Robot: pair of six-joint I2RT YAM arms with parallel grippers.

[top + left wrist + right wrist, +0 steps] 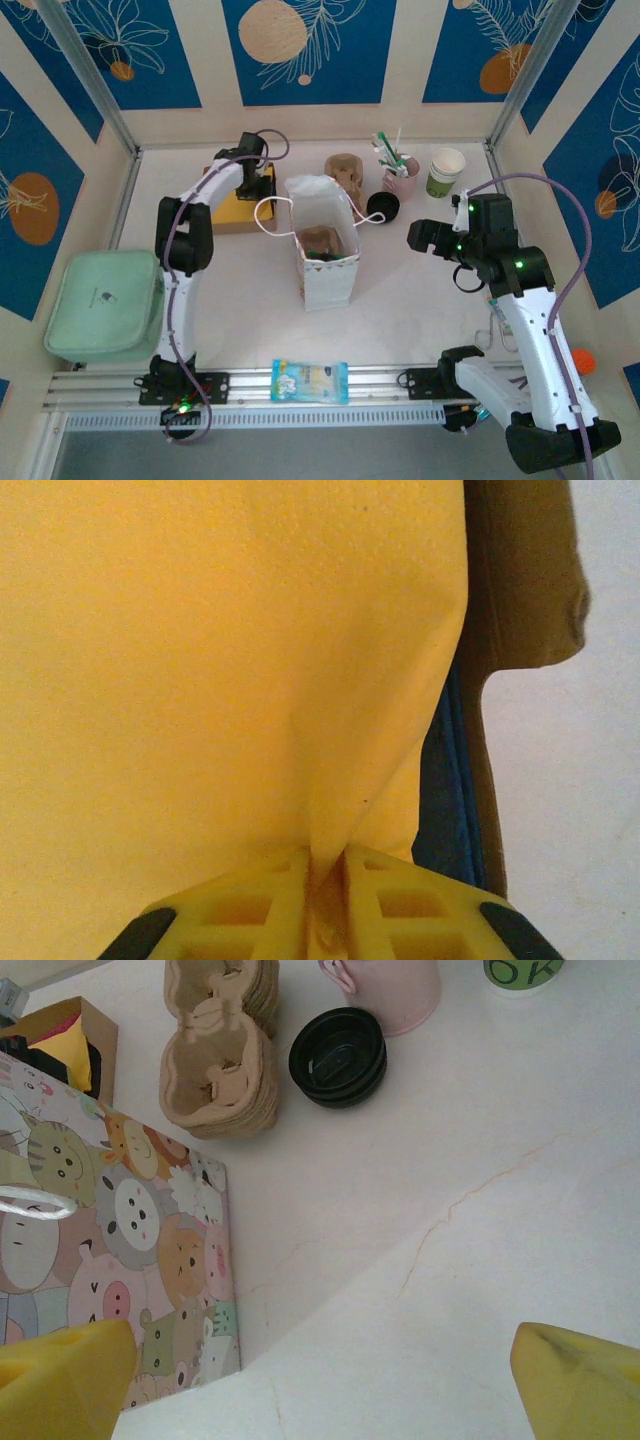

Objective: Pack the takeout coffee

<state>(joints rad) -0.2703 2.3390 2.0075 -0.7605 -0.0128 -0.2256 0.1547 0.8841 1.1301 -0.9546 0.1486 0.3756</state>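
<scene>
Takeout coffee (446, 172), white-and-green paper cups: where do we log it?

— Far right, just beside pink utensil cup (402, 180); upright, mouth up. We read "OK" on its green band. Left gripper (325, 880) pinches yellow textured sheet (200, 660); right gripper (320, 1380) spread wide, empty.

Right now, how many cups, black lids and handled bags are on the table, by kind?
Cups: at least 3, the stacked takeout coffee cups and the pink cup
Lids: at least 2, the stacked black lids
Bags: 1, the gift bag
Total: at least 6
</scene>
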